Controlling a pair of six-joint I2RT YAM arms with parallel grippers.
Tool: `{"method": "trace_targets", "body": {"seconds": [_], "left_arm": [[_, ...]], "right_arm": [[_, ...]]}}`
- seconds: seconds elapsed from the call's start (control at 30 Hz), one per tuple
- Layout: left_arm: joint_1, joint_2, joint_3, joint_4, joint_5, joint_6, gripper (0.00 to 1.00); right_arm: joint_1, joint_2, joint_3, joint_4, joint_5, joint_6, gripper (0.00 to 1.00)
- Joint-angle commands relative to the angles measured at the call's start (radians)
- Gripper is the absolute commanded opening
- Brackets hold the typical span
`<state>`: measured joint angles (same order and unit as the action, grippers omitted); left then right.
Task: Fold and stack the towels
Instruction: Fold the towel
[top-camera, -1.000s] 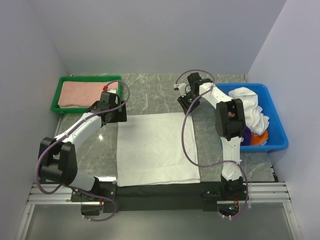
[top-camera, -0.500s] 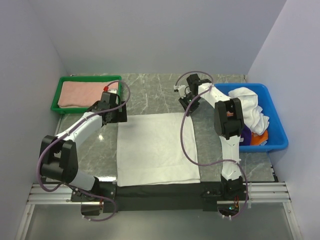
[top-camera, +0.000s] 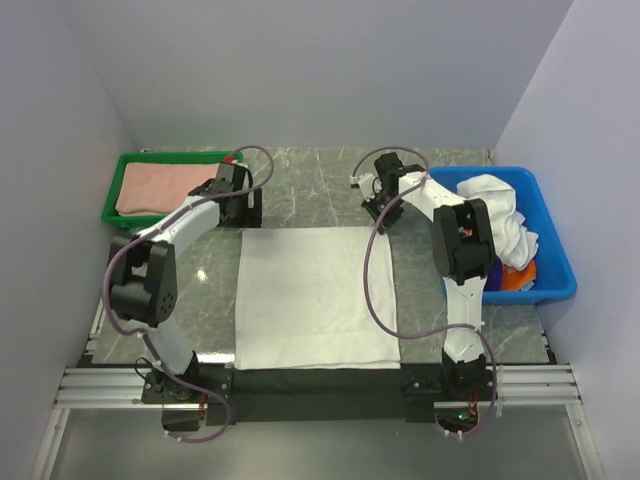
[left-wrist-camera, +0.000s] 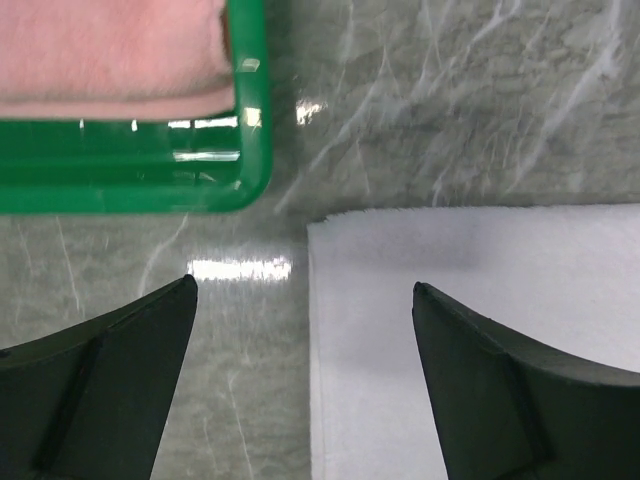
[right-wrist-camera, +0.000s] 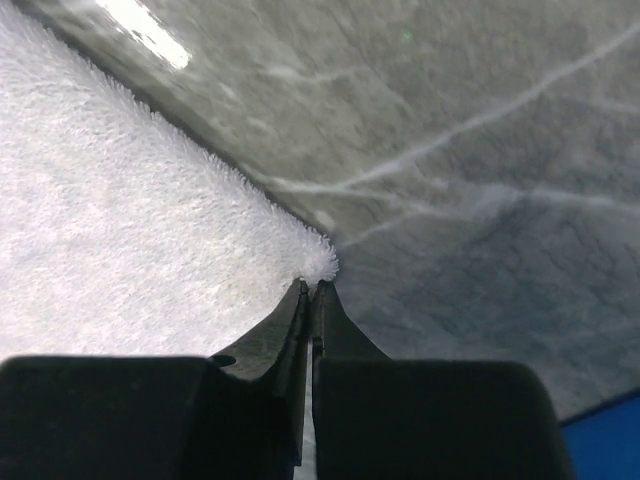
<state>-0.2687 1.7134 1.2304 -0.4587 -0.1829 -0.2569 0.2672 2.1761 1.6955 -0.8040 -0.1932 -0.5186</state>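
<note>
From above, the white towel (top-camera: 315, 297) lies spread flat on the marble table (top-camera: 310, 185) between the two arms. The left gripper (top-camera: 248, 207) sits at its far left corner and the right gripper (top-camera: 379, 212) at its far right corner. A green bin (top-camera: 110, 205) stands at the far left with a folded pink towel (top-camera: 165, 184) inside. A blue bin (top-camera: 553, 262) at the right holds a heap of cloths (top-camera: 497, 218), mostly white, with some orange and purple showing at the near side.

In the left wrist view, the left gripper (left-wrist-camera: 304, 288) is spread wide and holds nothing. One finger is over bare table and the other over the white towel (left-wrist-camera: 480, 300), whose corner lies between them. The green bin (left-wrist-camera: 130, 190) and the pink towel (left-wrist-camera: 110, 50) are just beyond.

In the right wrist view, the right gripper (right-wrist-camera: 311, 292) is clenched, its fingers pressed together. Their tips meet the fuzzy corner of the white towel (right-wrist-camera: 120, 240). Whether any cloth is pinched cannot be told. A sliver of the blue bin (right-wrist-camera: 612, 440) shows at the lower right.
</note>
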Motion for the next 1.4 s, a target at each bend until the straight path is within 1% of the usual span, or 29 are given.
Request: {"method": "trace_targets", "body": {"seconds": [0.0,0.1,0.13,0.2,0.23,0.3,0.33,0.47,0.5,0.53,0.6,0.63,0.7,0.83,1.03,1.23,1.33,1.37], "left_arm": [[-0.001,0.090,0.095,-0.035,0.042,0.106,0.94],[-0.003,0.150,0.170,-0.072,0.108,0.182,0.91],[-0.004,0.161,0.187,-0.078,0.134,0.218,0.88],[-0.013,0.184,0.231,-0.092,0.175,0.246,0.84],[-0.017,0.193,0.260,-0.098,0.193,0.313,0.82],[-0.017,0.222,0.290,-0.124,0.226,0.349,0.80],[-0.018,0.235,0.322,-0.135,0.235,0.381,0.77],[-0.020,0.305,0.406,-0.210,0.272,0.461,0.72],[-0.021,0.314,0.417,-0.221,0.272,0.461,0.72],[-0.020,0.324,0.437,-0.244,0.278,0.481,0.69],[-0.020,0.353,0.451,-0.265,0.280,0.492,0.67],[-0.020,0.362,0.463,-0.271,0.273,0.492,0.64],[-0.020,0.397,0.483,-0.302,0.284,0.489,0.61],[-0.020,0.419,0.494,-0.296,0.281,0.487,0.51],[-0.020,0.449,0.534,-0.284,0.287,0.489,0.50],[-0.020,0.462,0.547,-0.261,0.306,0.484,0.55],[-0.020,0.474,0.563,-0.262,0.301,0.484,0.52],[-0.020,0.492,0.570,-0.287,0.303,0.482,0.52]], "right_arm": [[-0.002,-0.035,-0.051,0.045,0.155,-0.018,0.00],[-0.005,-0.059,-0.086,0.078,0.192,-0.032,0.00],[-0.008,-0.068,-0.094,0.089,0.192,-0.032,0.00],[-0.008,-0.087,-0.118,0.123,0.222,-0.037,0.00],[-0.009,-0.091,-0.123,0.127,0.230,-0.038,0.00],[-0.009,-0.099,-0.125,0.138,0.238,-0.038,0.00],[-0.010,-0.101,-0.131,0.144,0.241,-0.038,0.00],[-0.008,-0.104,-0.138,0.158,0.250,-0.034,0.00],[-0.009,-0.102,-0.137,0.160,0.251,-0.032,0.00],[-0.010,-0.101,-0.138,0.161,0.253,-0.031,0.00],[-0.009,-0.101,-0.142,0.167,0.258,-0.027,0.00],[-0.010,-0.102,-0.145,0.170,0.259,-0.026,0.00],[-0.008,-0.104,-0.148,0.181,0.264,-0.021,0.00],[-0.005,-0.102,-0.146,0.184,0.259,-0.018,0.00],[0.000,-0.102,-0.152,0.187,0.253,-0.020,0.00],[0.006,-0.102,-0.157,0.190,0.253,-0.018,0.00],[0.006,-0.101,-0.155,0.192,0.253,-0.017,0.00],[0.007,-0.101,-0.154,0.190,0.252,-0.015,0.00]]}}
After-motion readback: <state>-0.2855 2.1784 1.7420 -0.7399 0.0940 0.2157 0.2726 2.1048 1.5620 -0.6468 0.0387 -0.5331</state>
